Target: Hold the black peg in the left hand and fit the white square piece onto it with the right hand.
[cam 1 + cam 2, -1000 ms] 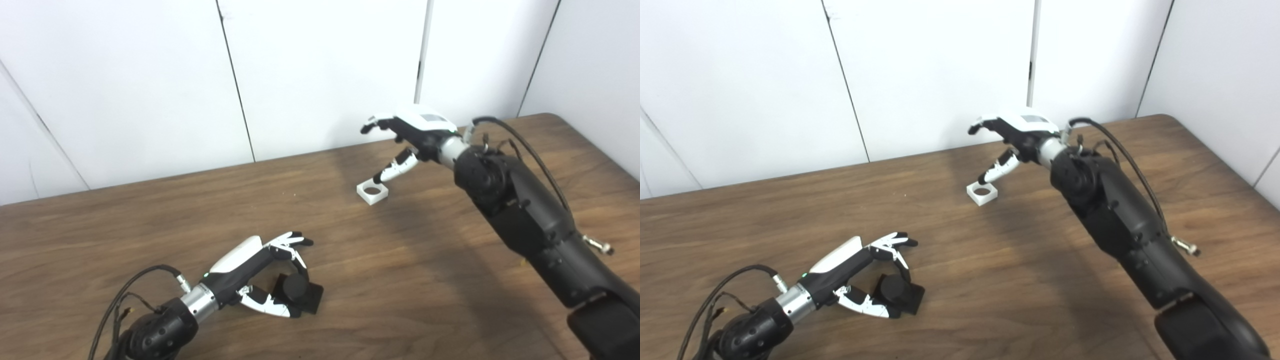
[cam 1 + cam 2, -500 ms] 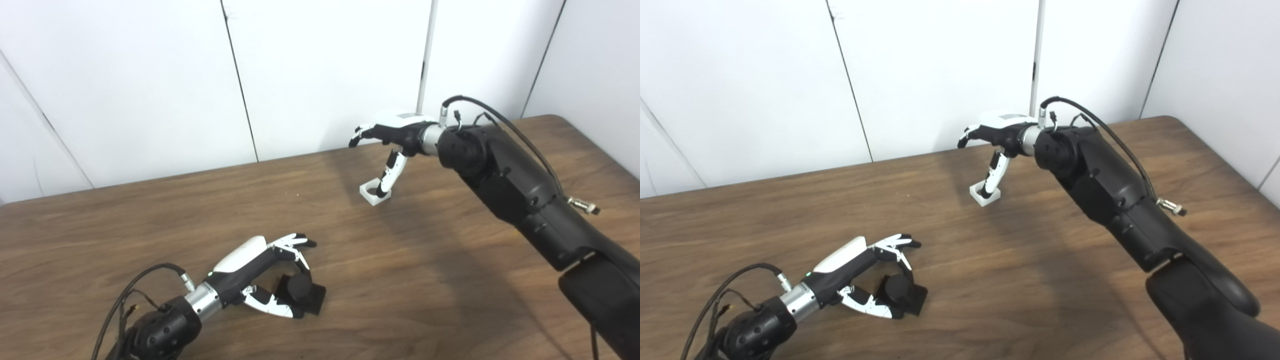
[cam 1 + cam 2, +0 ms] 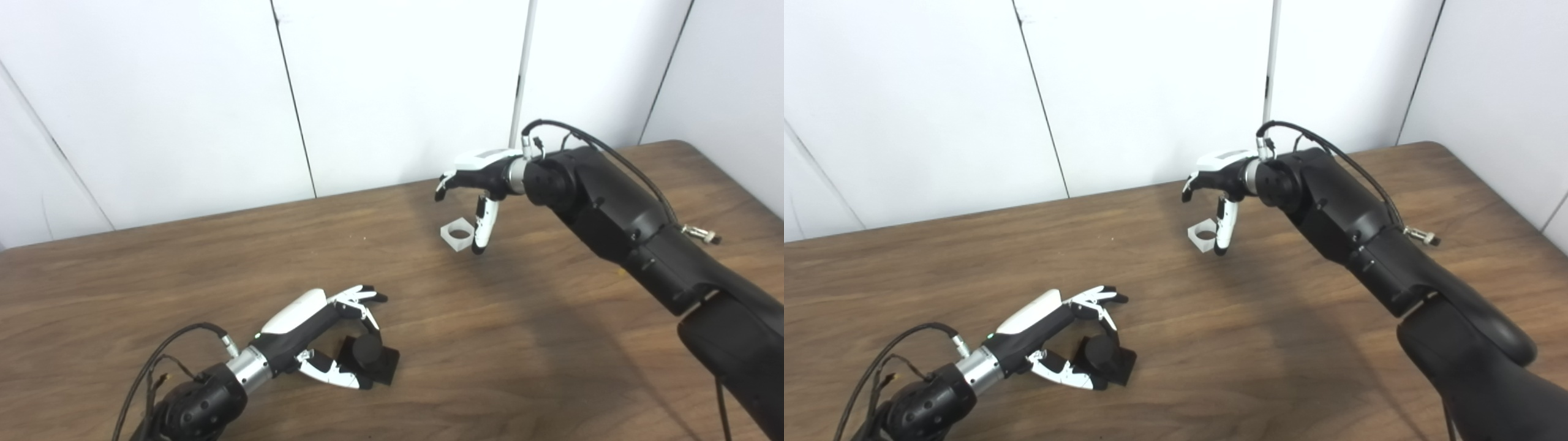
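Note:
The black peg (image 3: 366, 353) stands on its square black base at the near left of the table (image 3: 520, 343). My left hand (image 3: 318, 334) lies around it, one finger bent down behind the peg and the thumb along the front of the base. The white square piece (image 3: 456, 235), with its round hole, lies on the table at the far middle. My right hand (image 3: 481, 184) hovers over it with its fingers (image 3: 442, 185) curled above and left of the piece, apart from it. The thumb (image 3: 479, 229) points down along the piece's right edge. The piece is not gripped.
White wall panels (image 3: 398, 92) rise just behind the table's far edge, close to the right hand. The table's rounded far right corner (image 3: 677, 144) lies beyond the right arm (image 3: 631, 226). A cable (image 3: 177, 343) loops from the left wrist.
The right wrist has turned and the hand has dropped lower. Its thumb swung from over the piece's hole to its right edge, and the fingers curled downward. The left hand and peg have not moved.

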### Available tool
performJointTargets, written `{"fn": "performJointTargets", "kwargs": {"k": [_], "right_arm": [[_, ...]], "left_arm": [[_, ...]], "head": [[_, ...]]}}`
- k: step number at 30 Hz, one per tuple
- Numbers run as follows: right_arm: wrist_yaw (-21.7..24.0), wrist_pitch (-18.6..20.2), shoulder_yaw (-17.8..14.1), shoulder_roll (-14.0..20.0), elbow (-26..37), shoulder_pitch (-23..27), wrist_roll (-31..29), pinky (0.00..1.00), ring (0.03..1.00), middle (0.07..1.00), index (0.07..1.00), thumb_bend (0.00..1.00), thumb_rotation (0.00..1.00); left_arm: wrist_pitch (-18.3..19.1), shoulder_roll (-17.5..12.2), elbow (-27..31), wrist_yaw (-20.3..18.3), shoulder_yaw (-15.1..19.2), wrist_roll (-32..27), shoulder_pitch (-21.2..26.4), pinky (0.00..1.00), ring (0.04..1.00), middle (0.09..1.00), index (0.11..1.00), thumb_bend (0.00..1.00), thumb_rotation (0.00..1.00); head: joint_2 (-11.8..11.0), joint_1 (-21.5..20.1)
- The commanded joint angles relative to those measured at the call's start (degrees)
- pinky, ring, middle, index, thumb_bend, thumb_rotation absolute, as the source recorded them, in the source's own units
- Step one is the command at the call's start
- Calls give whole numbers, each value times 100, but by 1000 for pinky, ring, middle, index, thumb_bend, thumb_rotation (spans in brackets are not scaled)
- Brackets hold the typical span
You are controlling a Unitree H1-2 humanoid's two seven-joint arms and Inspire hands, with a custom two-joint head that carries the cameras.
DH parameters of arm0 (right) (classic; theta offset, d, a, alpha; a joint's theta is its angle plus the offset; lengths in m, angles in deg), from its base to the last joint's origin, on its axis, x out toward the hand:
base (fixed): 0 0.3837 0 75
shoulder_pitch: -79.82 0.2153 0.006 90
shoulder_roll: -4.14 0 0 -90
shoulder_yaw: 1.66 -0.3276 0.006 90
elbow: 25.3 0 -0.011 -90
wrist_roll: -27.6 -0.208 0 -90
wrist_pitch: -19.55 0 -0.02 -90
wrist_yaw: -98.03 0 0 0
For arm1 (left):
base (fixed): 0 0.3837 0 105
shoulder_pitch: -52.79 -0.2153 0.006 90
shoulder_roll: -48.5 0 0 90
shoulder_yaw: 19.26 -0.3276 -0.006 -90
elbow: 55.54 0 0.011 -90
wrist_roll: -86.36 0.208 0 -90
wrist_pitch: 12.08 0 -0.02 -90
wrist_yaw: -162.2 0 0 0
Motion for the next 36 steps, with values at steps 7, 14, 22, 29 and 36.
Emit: {"fn": "performJointTargets", "kwargs": {"k": [7,14,22,29,36], "right_arm": [[-172,-135,104,-9,-210,252,223,986,988,982,868,844,177],[-953,-437,48,-88,-557,-29,294,975,961,953,836,797,177],[-1225,-444,60,-182,-952,-97,308,985,970,953,834,781,192],[-1425,-471,92,-242,-1223,-144,301,957,956,941,825,778,188],[-1717,-523,102,-323,-1556,-226,281,928,934,910,761,759,160]], "left_arm": [[443,-167,-134,-244,-139,395,-231,931,975,913,494,513,77],[468,-186,-67,-185,-146,514,-272,935,970,912,494,514,78],[579,-207,63,-226,-122,514,-307,929,978,918,495,514,78],[563,-181,15,-191,-136,523,-311,928,978,916,494,514,78],[618,-134,62,-157,-126,539,-328,933,973,915,494,514,78]], "head": [[25,29],[61,63],[101,99],[111,140],[139,219]]}}
